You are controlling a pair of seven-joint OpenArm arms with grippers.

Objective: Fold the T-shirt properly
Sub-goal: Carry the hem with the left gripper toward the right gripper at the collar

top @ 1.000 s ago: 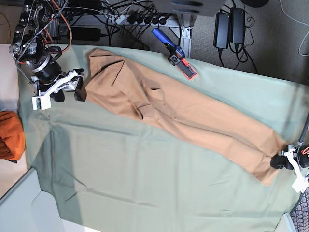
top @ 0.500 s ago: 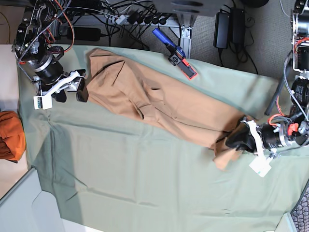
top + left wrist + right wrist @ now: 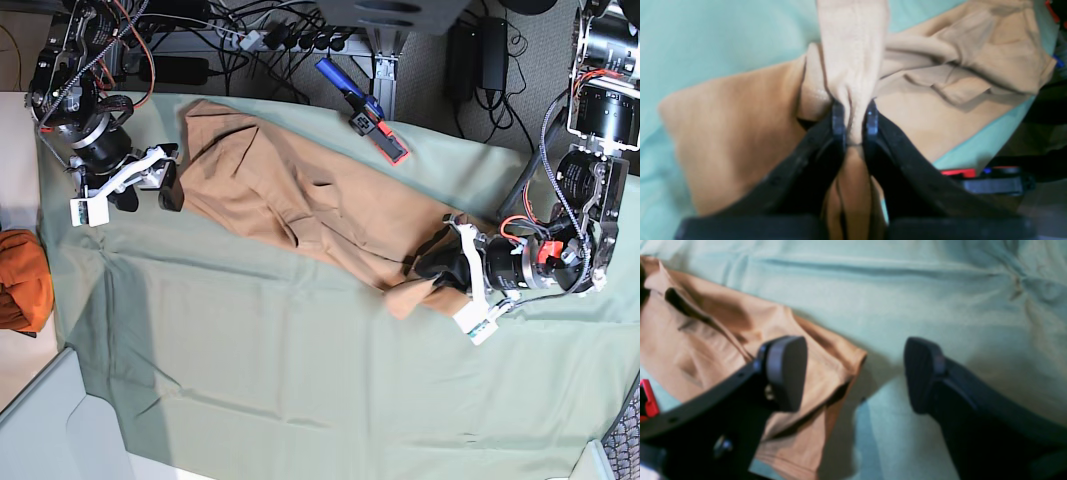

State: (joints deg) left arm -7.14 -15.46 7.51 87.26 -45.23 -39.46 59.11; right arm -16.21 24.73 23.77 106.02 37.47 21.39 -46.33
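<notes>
The long, plain tan cotton T-shirt (image 3: 300, 200) lies on the big pale green cloth sheet (image 3: 300, 360). The left gripper (image 3: 853, 120) pinches the shirt's bottom end tight between its black fingers. The right gripper (image 3: 853, 373) is spread wide with nothing in it, one finger over the shirt's other end.

Green sheet (image 3: 300, 360) carries the T-shirt (image 3: 290, 195) and a clamp (image 3: 365, 112)

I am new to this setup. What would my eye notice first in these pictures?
First, the tan T-shirt lying long across the pale green sheet. Its end is pinched in the left gripper and lifted over the shirt's body. At the other end, the right gripper hovers with its fingers wide apart.
</notes>
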